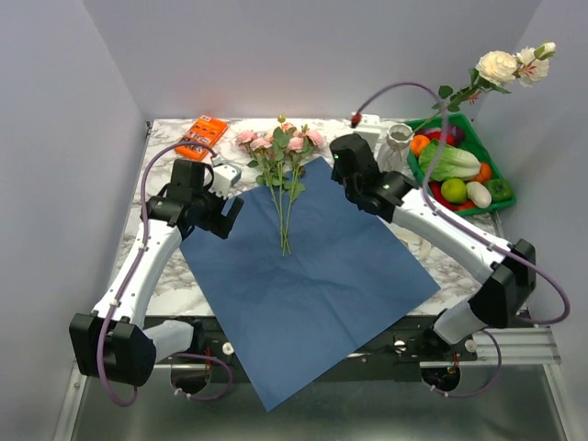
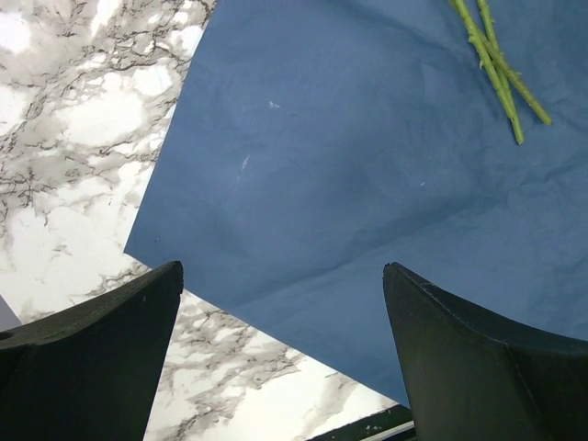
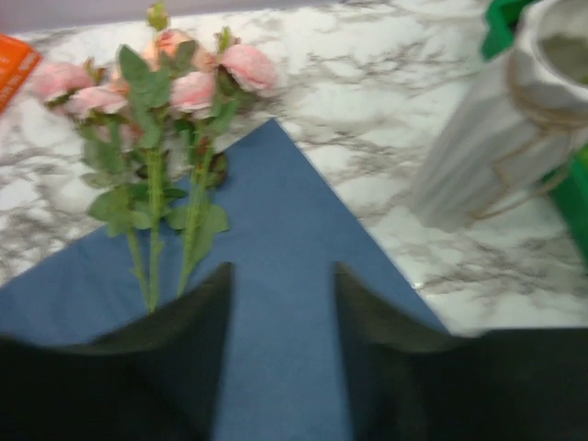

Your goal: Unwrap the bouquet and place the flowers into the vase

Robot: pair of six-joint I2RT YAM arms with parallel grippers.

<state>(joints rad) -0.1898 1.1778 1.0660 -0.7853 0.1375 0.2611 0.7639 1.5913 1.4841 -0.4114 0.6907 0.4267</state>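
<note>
The left end effector hangs released, fingers wide, over the left edge of the unfolded blue paper on the desk. Pink flowers lie on the paper's far corner. Just beside them the right end effector is partly closed and empty. The vase stands to its right, near the green tray.

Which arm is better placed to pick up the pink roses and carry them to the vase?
Right. The right gripper, partly closed, faces the roses from close by, and the vase stands on its side. The left gripper sits over the left edge of the blue paper, farther from the vase.
</note>
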